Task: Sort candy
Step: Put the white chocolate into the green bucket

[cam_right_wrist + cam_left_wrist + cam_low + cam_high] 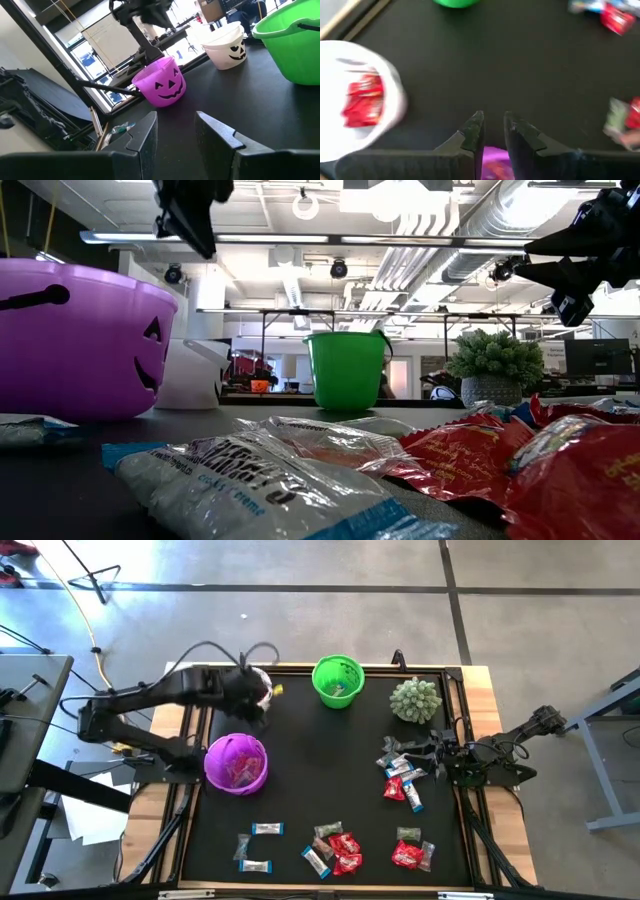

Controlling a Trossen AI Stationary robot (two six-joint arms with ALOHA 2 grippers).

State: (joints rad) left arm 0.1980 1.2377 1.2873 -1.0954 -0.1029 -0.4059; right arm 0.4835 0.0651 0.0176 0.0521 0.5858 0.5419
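High view: left gripper (258, 700) raised between white bucket (262, 683) and purple bucket (236, 762), nothing carried; right gripper (438, 753) low at the table's right edge, just beside a cluster of candy (403, 776); more candy strewn along the near edge, well apart from both claws

Low view: wrapped candy (300, 470) heaped in front; green bucket (346, 369) and spiky plant (494, 365) behind

Left wrist view: fingers (472, 131) slightly apart, empty; red candy (364, 101) lying inside the white bucket beyond them

Right wrist view: fingers (145, 137) parted, empty, aimed across bare mat toward the purple bucket
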